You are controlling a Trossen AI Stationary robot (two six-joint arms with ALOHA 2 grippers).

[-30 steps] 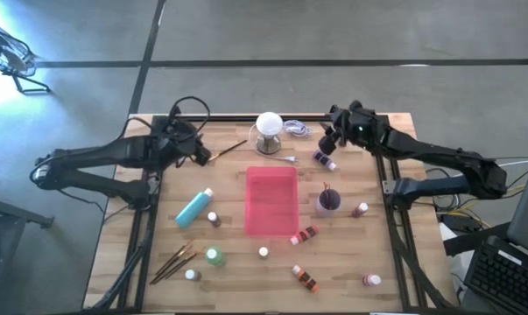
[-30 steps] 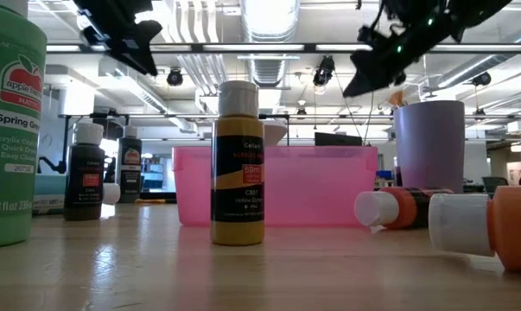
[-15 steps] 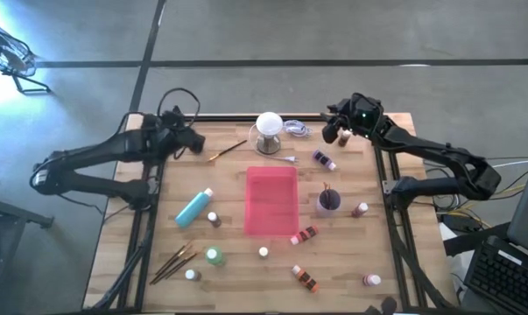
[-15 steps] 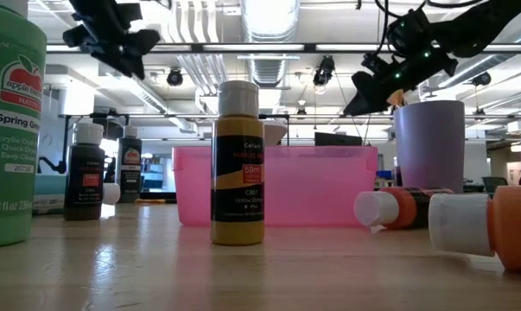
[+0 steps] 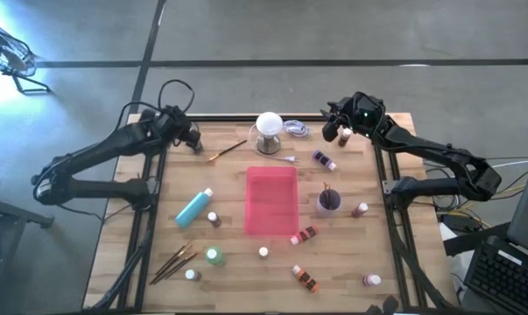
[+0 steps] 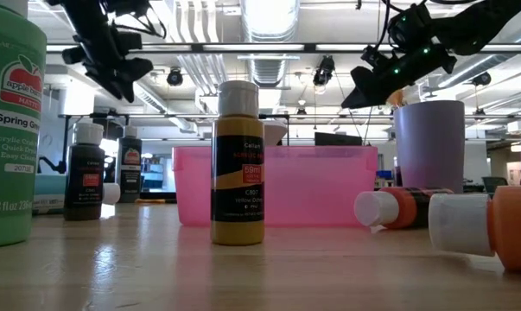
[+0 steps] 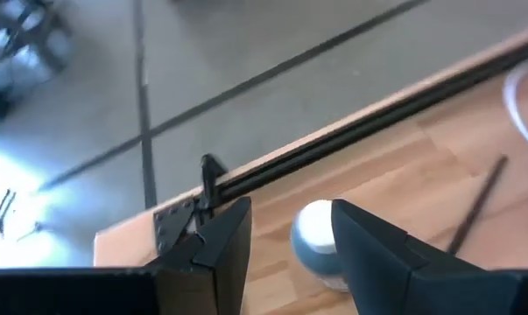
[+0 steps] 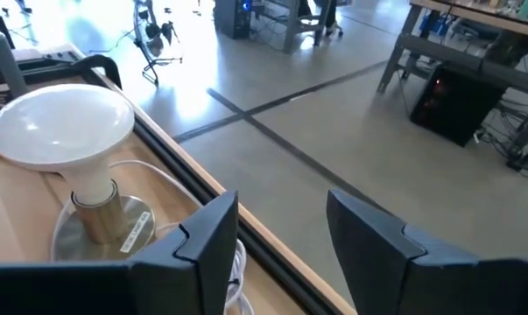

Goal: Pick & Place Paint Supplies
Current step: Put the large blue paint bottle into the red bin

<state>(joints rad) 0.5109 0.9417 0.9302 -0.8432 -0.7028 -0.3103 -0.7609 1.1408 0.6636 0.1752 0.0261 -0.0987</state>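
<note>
Clock directions are read on the high view, with the tray at the centre and 12 at the far edge.

Table (image 5: 395, 254): one flat pink tray (image 5: 271, 199), with nothing in it. One white ball-topped stand (image 5: 269, 131) stood at 12 and one lavender cup (image 5: 328, 202) holding brushes just at 3. These stood between the two arms.

Supplies counted: one teal bottle (image 5: 193, 207) lying at 9 and one green bottle (image 5: 214, 256) at 7. There were nine small white-capped bottles scattered from 1 round to 8, among them a purple one (image 5: 323, 159) lying at 1. A bundle of brushes (image 5: 176, 261) lay at 8 and a single brush (image 5: 228, 150) at 11.

Left gripper (image 7: 283, 247), at the far left corner, about 10: jaws were released. A tenth small bottle (image 7: 320, 238) stood upright below the fingers, with bare wood showing on one side of it.

Right gripper (image 8: 281, 236), at the far edge at 1: jaws were released with nothing between them. The purple bottle lay near it toward 6.
</note>
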